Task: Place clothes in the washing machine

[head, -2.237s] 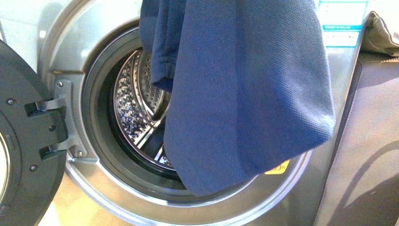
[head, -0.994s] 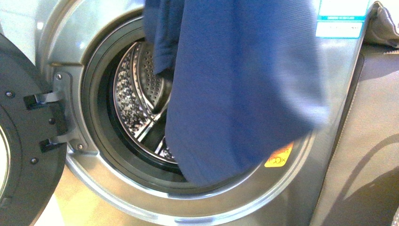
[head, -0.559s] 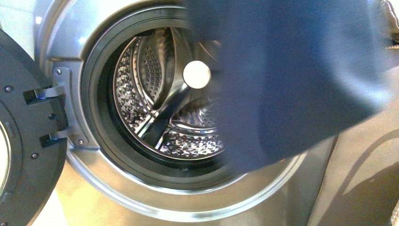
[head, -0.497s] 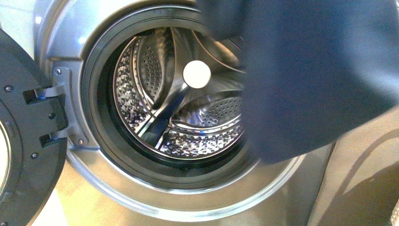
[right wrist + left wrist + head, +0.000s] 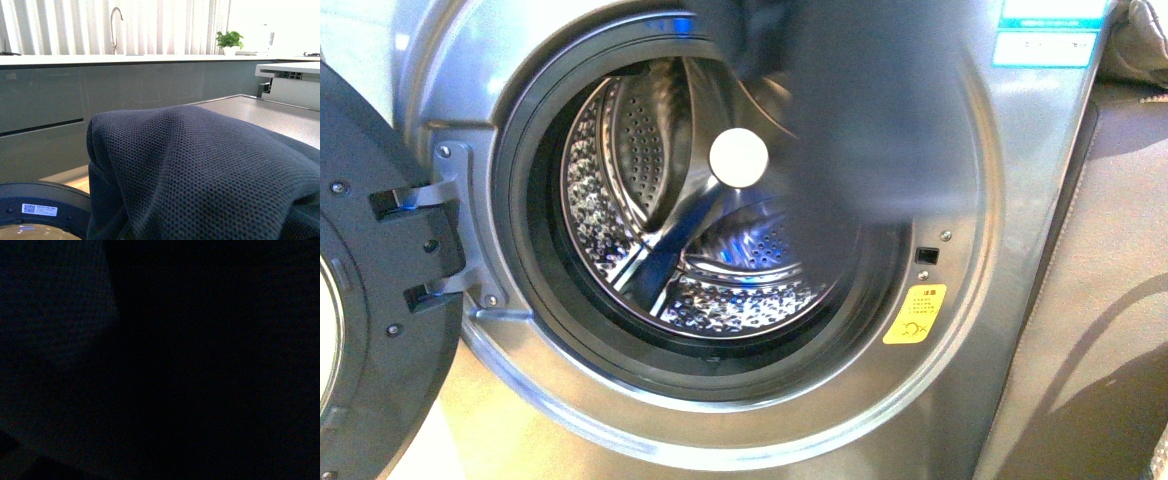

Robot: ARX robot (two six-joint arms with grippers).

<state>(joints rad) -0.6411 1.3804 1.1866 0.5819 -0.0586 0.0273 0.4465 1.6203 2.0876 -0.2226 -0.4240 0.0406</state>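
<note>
The clothes (image 5: pixel 860 100), a dark navy mesh-knit garment, hang blurred in front of the upper right of the washing machine's porthole. The washing machine (image 5: pixel 960 330) is silver-grey, with a dark gasket (image 5: pixel 535 290), a perforated steel drum (image 5: pixel 620 200) and a yellow sticker (image 5: pixel 914 314). Its door (image 5: pixel 370 300) stands open at the left. In the right wrist view the clothes (image 5: pixel 210 170) drape over my right gripper and hide its jaws; it is shut on them. The left wrist view is dark. Neither gripper shows in the front view.
A grey-brown cabinet (image 5: pixel 1100 300) stands right of the machine, with a beige-grey fabric lump (image 5: pixel 1135 40) on top. Blue-white labels (image 5: pixel 1045 35) sit on the machine's upper right. The right wrist view shows a long grey counter (image 5: pixel 100 95) with a tap (image 5: pixel 116 25) and a plant (image 5: pixel 230 40).
The garment has swung from covering the porthole's right half to up and right, then back toward the opening's top. The drum and yellow sticker are now uncovered.
</note>
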